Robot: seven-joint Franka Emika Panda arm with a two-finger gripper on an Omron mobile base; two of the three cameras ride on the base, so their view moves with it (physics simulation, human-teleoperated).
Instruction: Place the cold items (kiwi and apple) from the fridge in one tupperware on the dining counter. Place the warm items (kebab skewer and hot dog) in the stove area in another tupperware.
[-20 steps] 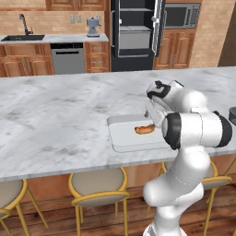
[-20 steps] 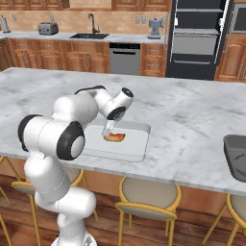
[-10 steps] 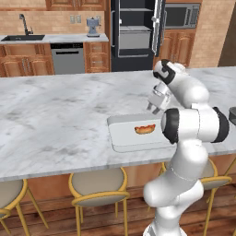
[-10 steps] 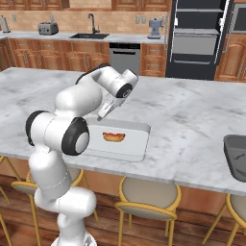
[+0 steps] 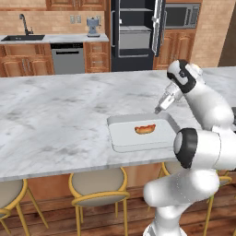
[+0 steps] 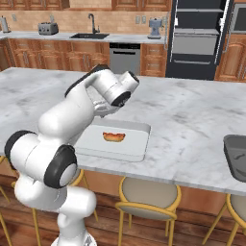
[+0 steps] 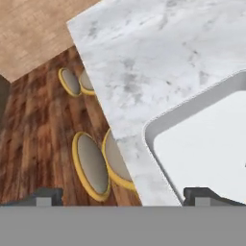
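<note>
The tool (image 5: 159, 109) has lifted off the hot dog (image 5: 144, 129) and swung aside; jaws spread wide.

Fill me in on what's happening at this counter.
The white arm's gripper hangs above the far right corner of a white tupperware on the marble dining counter, jaws open and holding nothing. A hot dog lies inside the tupperware. A second, dark container sits at the counter's right end.
</note>
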